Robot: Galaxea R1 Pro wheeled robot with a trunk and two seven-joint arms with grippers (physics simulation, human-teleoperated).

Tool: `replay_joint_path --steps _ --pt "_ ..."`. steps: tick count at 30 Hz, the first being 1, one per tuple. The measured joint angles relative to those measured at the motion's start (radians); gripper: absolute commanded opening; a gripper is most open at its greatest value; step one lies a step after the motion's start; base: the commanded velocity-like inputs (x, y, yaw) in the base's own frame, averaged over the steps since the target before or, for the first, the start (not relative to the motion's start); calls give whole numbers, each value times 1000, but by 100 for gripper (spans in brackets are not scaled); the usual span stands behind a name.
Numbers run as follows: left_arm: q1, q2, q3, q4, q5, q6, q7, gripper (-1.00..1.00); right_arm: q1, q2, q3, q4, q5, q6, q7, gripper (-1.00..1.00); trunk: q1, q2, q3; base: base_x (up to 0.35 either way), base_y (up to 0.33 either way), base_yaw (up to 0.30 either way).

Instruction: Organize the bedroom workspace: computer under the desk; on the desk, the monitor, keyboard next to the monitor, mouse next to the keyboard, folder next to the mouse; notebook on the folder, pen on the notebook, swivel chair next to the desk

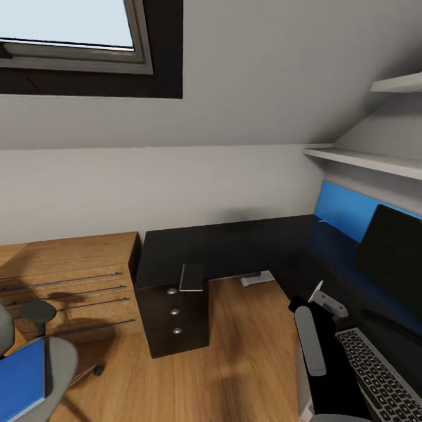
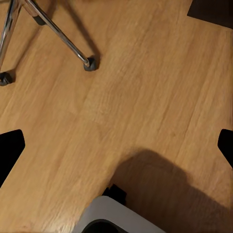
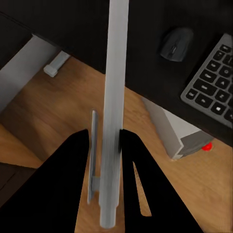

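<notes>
Your right gripper [image 3: 104, 138] pinched the pen [image 3: 112, 97] between its fingers; left fingers spread. Carry it level beyond the fingertips toward the notebook [image 1: 191, 276].

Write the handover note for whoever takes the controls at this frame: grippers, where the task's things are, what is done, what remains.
Right gripper: shut on the slim white pen, held above the glossy black desk edge.
Left gripper: open, fingertips over bare wood floor.
On the desk: black-screened monitor, dark-keyed keyboard, small black mouse, dark grey notebook at the corner above the drawers.
Bright blue folder lies on the grey swivel chair, off to the left.
Left: folder beside mouse, notebook on folder, pen on top, chair to desk.
</notes>
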Motion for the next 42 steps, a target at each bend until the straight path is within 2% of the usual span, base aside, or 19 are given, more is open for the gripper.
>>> replay_joint_path --steps 5,8,9,10,12,15,18,22,27,29,34,42 --pt "0 0 0 0 0 -1 0 100 -1 0 17 26 0 0 8 -100 0 0 0 0 0 -18" --pt "0 0 0 0 0 -11 0 100 -1 0 93 35 3 0 49 -100 0 0 0 2 0 -3" --pt "0 0 0 0 0 -14 0 100 -1 0 108 36 6 1 58 -100 0 0 0 89 0 -1" --pt "0 0 0 0 0 -18 0 100 -1 -1 146 38 7 0 85 -100 0 0 0 160 0 -1" --pt "0 0 0 0 0 -20 0 100 -1 -25 185 41 13 3 124 -100 0 0 0 217 0 0" --pt "0 0 -2 0 0 -22 0 100 -1 -82 264 52 13 3 202 -100 0 0 0 278 0 0" --pt "0 0 -4 0 0 -22 0 100 -1 -114 304 56 14 2 258 -100 -1 0 0 308 0 0" --pt "0 0 -32 0 1 -23 0 100 -1 -130 329 59 15 2 301 -100 -1 0 0 322 0 0" --pt "0 0 -49 29 0 -28 -2 100 -1 -134 340 72 16 1 314 -100 -1 0 0 327 0 0" --pt "0 0 -51 34 -1 -28 -2 100 -1 -135 350 78 16 1 316 -100 -1 0 0 328 0 0" --pt "0 0 -51 39 -1 -29 -2 100 -1 -135 423 83 17 -21 331 -100 -1 0 0 326 0 0" --pt "0 0 -52 39 -1 -29 -2 100 -2 -130 443 84 18 -42 333 -100 0 0 0 305 0 75"
